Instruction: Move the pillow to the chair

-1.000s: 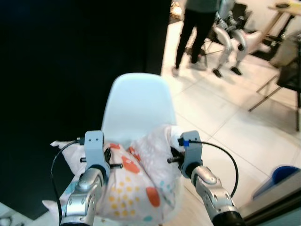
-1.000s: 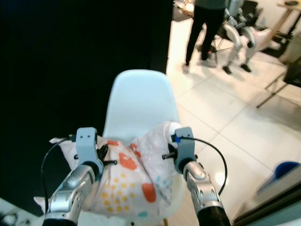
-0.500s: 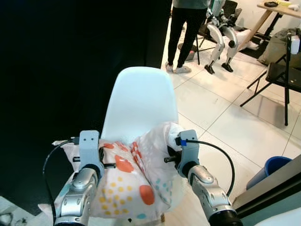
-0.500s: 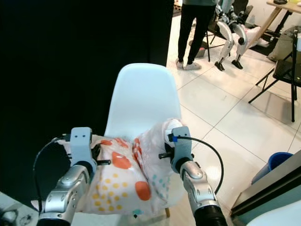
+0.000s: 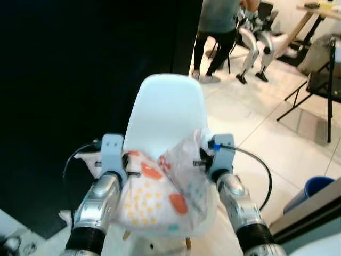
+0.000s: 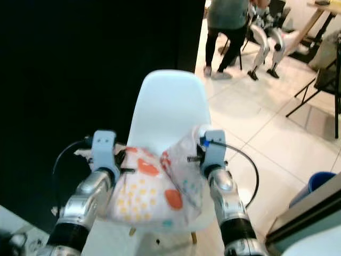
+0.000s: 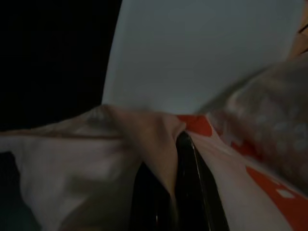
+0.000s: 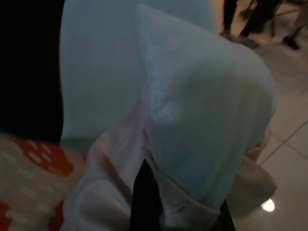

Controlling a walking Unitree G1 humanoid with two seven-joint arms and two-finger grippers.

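Both claws are pinched tight on the pillow [image 5: 160, 197]: left gripper [image 5: 123, 172] and right gripper [image 5: 203, 162] each on a top corner, so it sags over the chair [image 5: 165, 114] seat, seemingly not resting yet. Release too soon and it could slide off the front. Behind the chair, close together, stand a person [image 5: 218, 32] and a legged robot [image 5: 256, 45]; a blue bin [image 5: 314, 189] is to the chair's right.

person [image 5: 217, 32] standing, far back | blue bin [image 5: 315, 188], possibly | folding table [image 5: 315, 85]
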